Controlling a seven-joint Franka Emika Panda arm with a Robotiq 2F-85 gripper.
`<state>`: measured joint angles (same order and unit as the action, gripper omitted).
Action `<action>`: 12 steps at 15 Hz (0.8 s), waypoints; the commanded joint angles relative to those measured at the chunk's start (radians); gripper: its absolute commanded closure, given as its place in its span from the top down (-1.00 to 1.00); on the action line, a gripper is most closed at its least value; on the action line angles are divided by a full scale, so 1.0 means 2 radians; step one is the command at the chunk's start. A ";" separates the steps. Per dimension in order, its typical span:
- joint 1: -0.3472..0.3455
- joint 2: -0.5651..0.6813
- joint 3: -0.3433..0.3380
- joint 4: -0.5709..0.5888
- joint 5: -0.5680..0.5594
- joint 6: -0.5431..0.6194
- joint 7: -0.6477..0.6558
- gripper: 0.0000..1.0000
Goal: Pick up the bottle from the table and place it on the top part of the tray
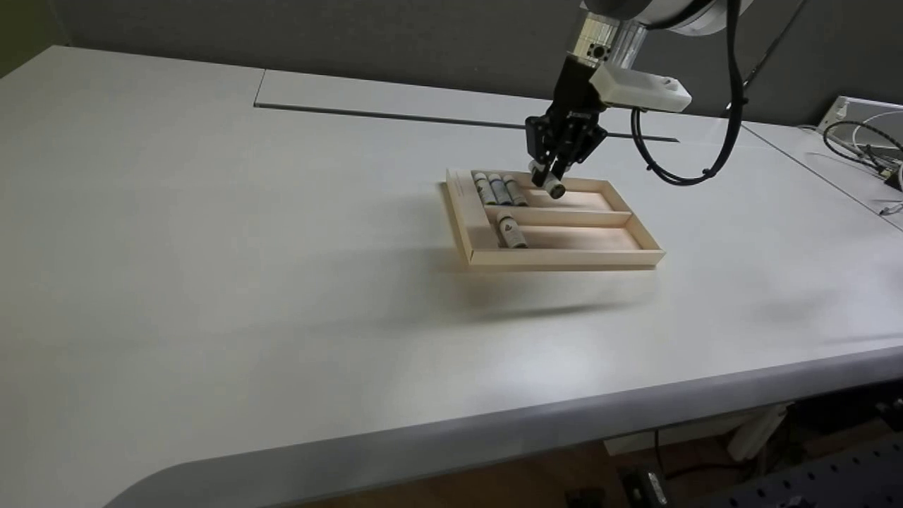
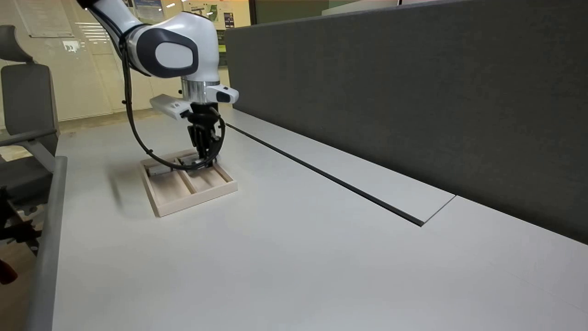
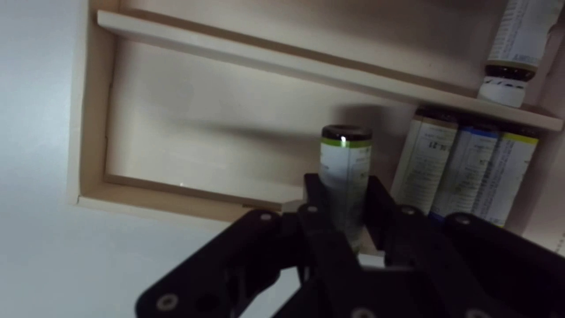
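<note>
My gripper [image 1: 549,175] is shut on a small white-labelled bottle [image 1: 555,187] and holds it over the far compartment of the light-wood tray [image 1: 564,259]. In the wrist view the bottle [image 3: 345,161] sits between both fingers [image 3: 344,194], its dark end and green band pointing away from the gripper. Its other end is hidden by the fingers. The bottle appears above the tray floor, with a shadow beside it. The tray also shows in the wrist view [image 3: 92,137] and in an exterior view [image 2: 198,199], where a cable partly covers the gripper [image 2: 207,158].
Three similar bottles [image 1: 499,189] lie side by side at one end of the same compartment, close to the held bottle. Another bottle [image 1: 511,231] lies in the near compartment. The wooden divider [image 1: 564,217] stands between. A grey partition [image 2: 390,92] runs behind the table.
</note>
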<state>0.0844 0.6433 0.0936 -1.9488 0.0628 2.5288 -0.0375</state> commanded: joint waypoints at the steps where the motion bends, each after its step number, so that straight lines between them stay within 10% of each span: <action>1: 0.009 -0.003 0.002 -0.015 0.003 0.009 0.022 -0.86; 12: 0.010 0.000 0.011 -0.054 0.030 0.088 0.036 -0.86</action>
<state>0.1043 0.6424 0.1001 -1.9995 0.0991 2.6375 -0.0038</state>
